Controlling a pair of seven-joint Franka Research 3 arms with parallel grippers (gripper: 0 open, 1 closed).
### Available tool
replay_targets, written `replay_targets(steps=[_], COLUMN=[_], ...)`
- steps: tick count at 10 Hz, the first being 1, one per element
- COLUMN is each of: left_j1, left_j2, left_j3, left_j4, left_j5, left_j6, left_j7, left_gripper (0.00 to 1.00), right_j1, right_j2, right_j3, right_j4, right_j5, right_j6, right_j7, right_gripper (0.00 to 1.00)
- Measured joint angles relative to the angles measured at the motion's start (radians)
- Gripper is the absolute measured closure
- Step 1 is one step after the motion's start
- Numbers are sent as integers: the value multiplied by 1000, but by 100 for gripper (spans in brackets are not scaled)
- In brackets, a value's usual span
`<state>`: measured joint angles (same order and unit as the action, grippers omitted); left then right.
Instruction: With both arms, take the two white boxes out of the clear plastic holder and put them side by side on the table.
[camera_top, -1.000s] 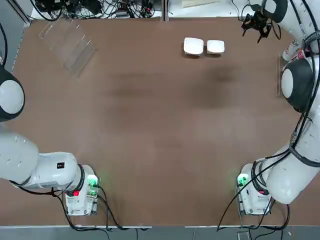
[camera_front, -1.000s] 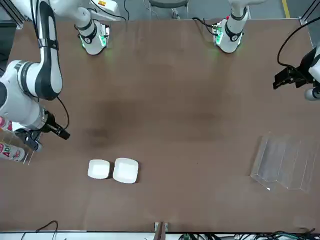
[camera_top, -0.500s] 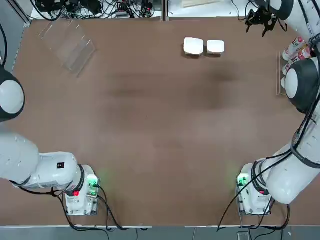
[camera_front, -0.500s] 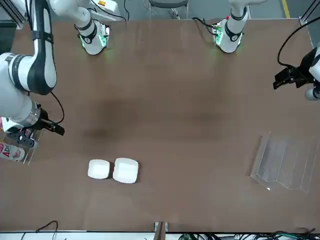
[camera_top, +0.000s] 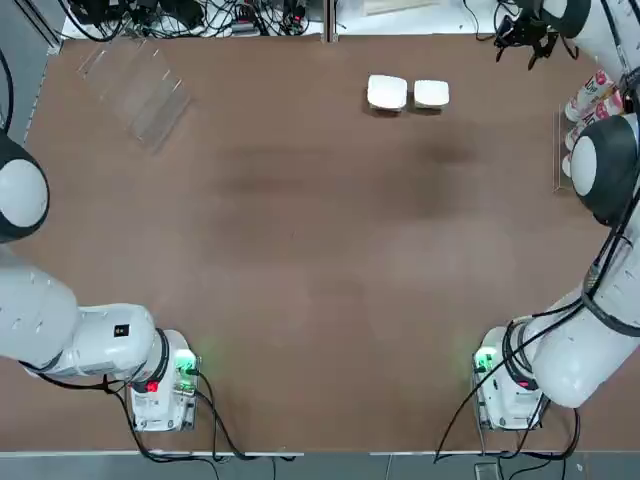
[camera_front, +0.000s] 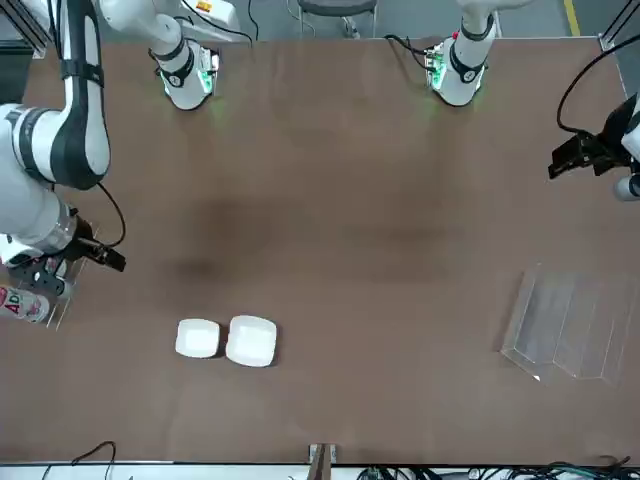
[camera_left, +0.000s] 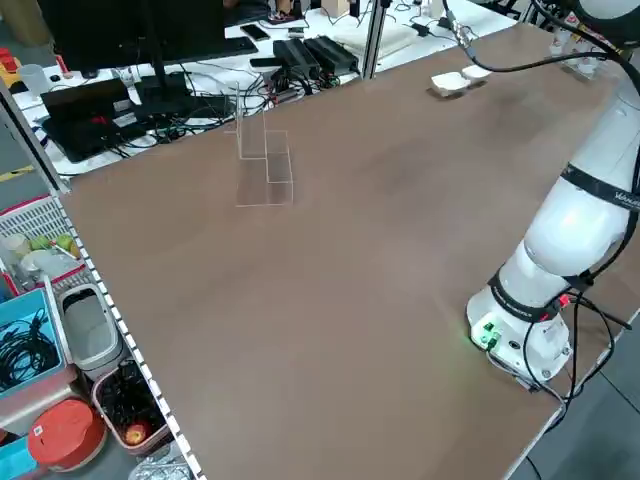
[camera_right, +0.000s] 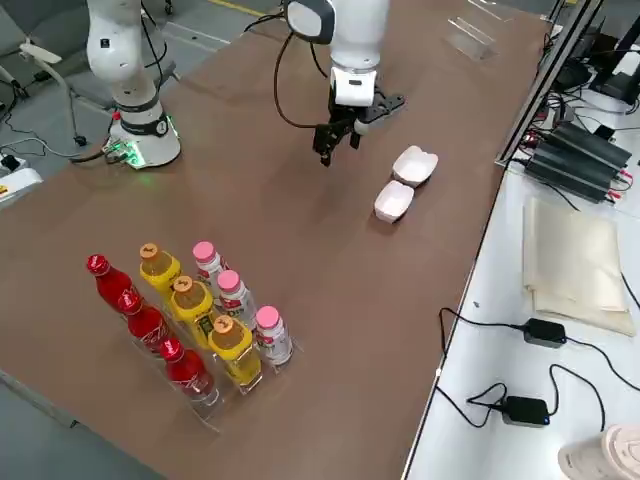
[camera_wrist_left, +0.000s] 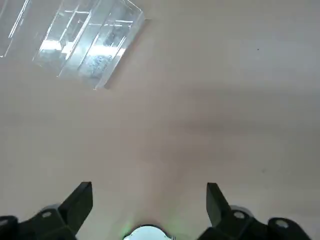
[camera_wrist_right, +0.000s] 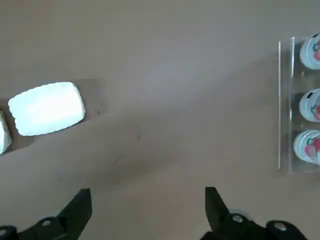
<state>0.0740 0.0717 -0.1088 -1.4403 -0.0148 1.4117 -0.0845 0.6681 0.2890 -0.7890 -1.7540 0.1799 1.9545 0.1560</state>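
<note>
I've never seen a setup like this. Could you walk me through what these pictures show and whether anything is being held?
Two white robot arms share one brown table. The top view looks down on it; the front view faces the robot, and two more look down diagonally from its sides. Each wrist view looks along that arm's own two fingers.

The two white boxes lie side by side at the table's far part. The clear plastic holder stands apart on the robot's left, with no box in it. A clear rack of bottles is on the robot's right.

Nothing is held: the left gripper is open above the table near the holder, and the right gripper is open above it, between boxes and rack.
</note>
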Motion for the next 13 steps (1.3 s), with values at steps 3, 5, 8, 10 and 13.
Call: replay_targets(steps=[3,5,8,10,13], left_j1=[1,2,1,1,1], left_j2=[0,0,0,0,0], left_j3=[0,0,0,-1,-1], left_j4=[0,0,0,0,0], left_j5=[0,0,0,0,0], left_j6=[14,17,17,17,17], left_j7=[4,4,5,5,5], left_gripper=[0,0,0,0,0], right_j1=[-426,-619,-742,-744,-740], right_j2=[-2,-3,-22,-77,-136], right_j3=[374,595,754,761,765], right_j4=[67,143,196,213,290], right_j5=[-10,-65,-109,-111,-113], right_j6=[-15,-68,-83,-96,-226], right_j7=[-94,-98,-98,-98,-98], right_gripper=[0,0,0,0,0])
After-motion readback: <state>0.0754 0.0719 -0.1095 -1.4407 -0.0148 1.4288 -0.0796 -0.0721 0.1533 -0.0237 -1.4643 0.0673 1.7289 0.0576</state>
